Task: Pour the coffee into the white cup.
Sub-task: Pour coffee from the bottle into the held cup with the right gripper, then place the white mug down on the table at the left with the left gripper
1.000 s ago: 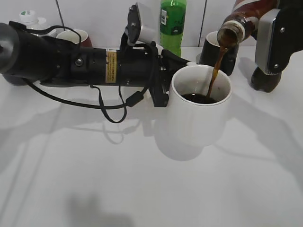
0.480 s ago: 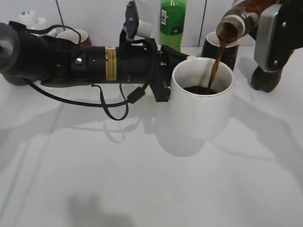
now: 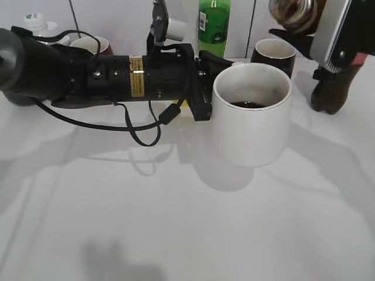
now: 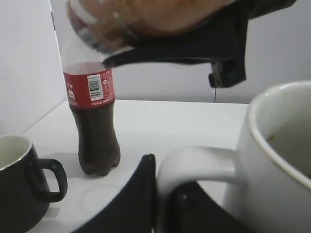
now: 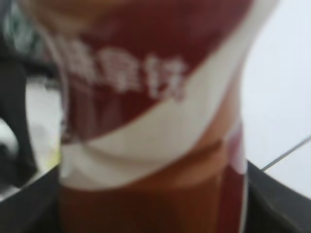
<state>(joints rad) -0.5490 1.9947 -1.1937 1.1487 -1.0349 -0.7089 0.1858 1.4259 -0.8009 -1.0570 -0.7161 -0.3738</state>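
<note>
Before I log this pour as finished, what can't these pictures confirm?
- Coffee level in the white cup: exterior view, near wall hides most.
- Liquid left in the coffee bottle: cut off at the top edge; right wrist view blurred.
- Left jaws on the handle: mostly hidden below it.

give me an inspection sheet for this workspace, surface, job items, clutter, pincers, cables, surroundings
Surface: white table, no spill seen.
Job's things: white cup upright, dark coffee low inside; coffee bottle held above it, no stream.
Clutter: black mug, cola bottle, green bottle, another mug behind the left arm.
Pincers: left pincer shut on the cup's handle; right pincer shut on the coffee bottle.
Cables: black cable looping off the left arm.
Surroundings: white tiled wall.
</note>
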